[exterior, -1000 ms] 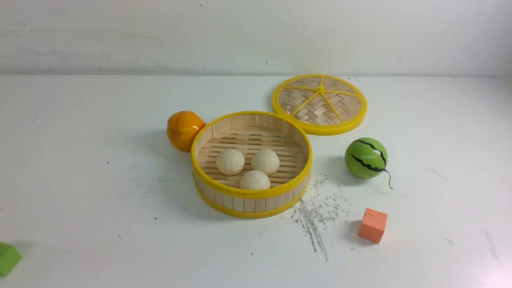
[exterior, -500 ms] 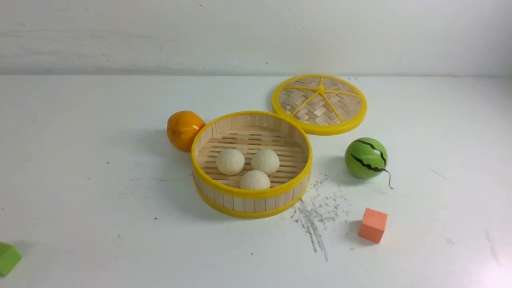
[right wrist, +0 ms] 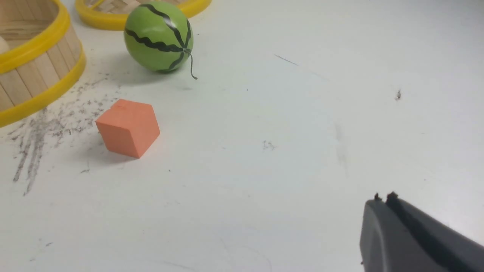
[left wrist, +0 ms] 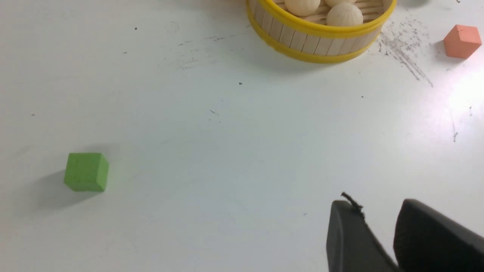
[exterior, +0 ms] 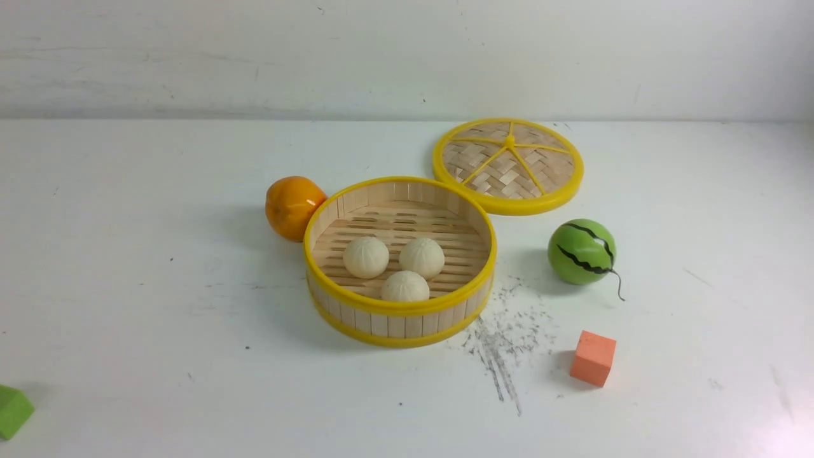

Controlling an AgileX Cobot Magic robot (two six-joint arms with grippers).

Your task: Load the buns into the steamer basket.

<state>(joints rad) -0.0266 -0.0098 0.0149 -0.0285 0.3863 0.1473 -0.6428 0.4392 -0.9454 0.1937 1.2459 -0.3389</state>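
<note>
While the left gripper (left wrist: 374, 211) hangs above the bare table (left wrist: 227, 151) with a small gap between its jaws and nothing held, the right gripper (right wrist: 383, 200) is fully closed and empty. Farther away, all three buns (exterior: 394, 267) lie together inside the steamer basket (exterior: 399, 308), the lid (exterior: 507, 165) behind it.

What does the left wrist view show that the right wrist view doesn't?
Only the left wrist view shows the green cube, three buns inside the basket, and the left gripper, its jaws a little apart and empty. Only the right wrist view shows the striped melon ball, part of the woven lid, and the right gripper, shut on nothing. Both show the steamer basket, the orange cube, and the scuffed white table.
</note>
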